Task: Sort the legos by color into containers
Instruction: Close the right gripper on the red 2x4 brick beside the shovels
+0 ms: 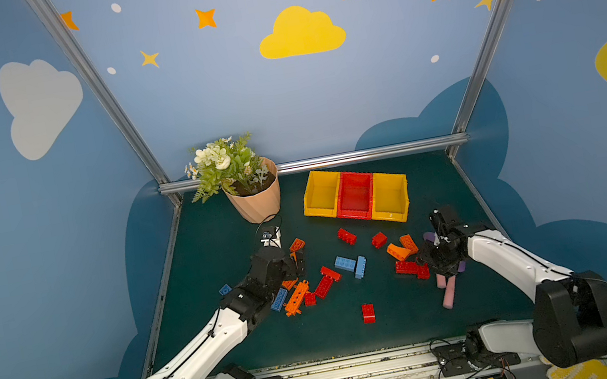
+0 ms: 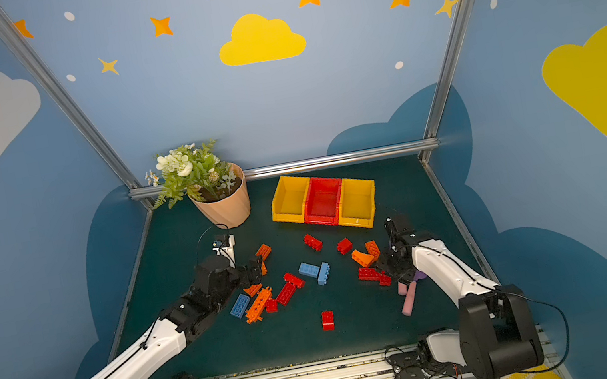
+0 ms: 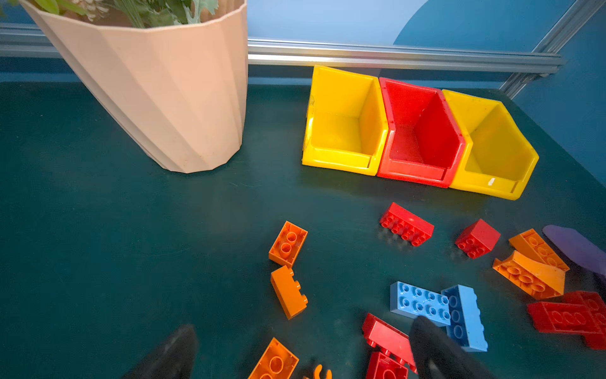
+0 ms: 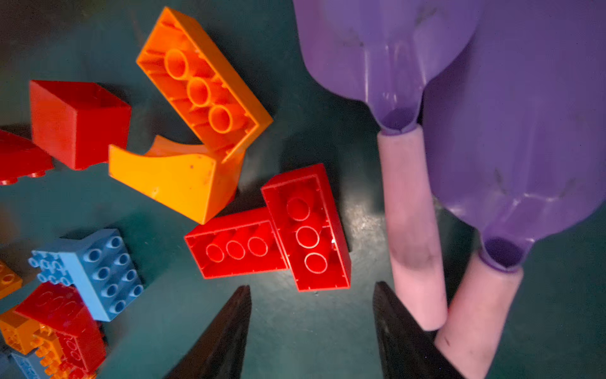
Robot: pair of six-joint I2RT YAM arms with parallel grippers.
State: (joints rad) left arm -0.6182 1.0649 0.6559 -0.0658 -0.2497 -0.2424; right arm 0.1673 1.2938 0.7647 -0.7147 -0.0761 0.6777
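On wrist cam only: R hand agape

legos: red, orange, blue, scattered loose | containers: yellow-red-yellow row behind them, upright

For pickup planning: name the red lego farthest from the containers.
The red brick lying alone toward the robot; all other reds lie nearer the containers.

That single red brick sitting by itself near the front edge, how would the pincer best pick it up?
Probably by its two long sides, coming straight down. The lone red brick lies flat with bare mat all round, so both long faces are free and parallel.
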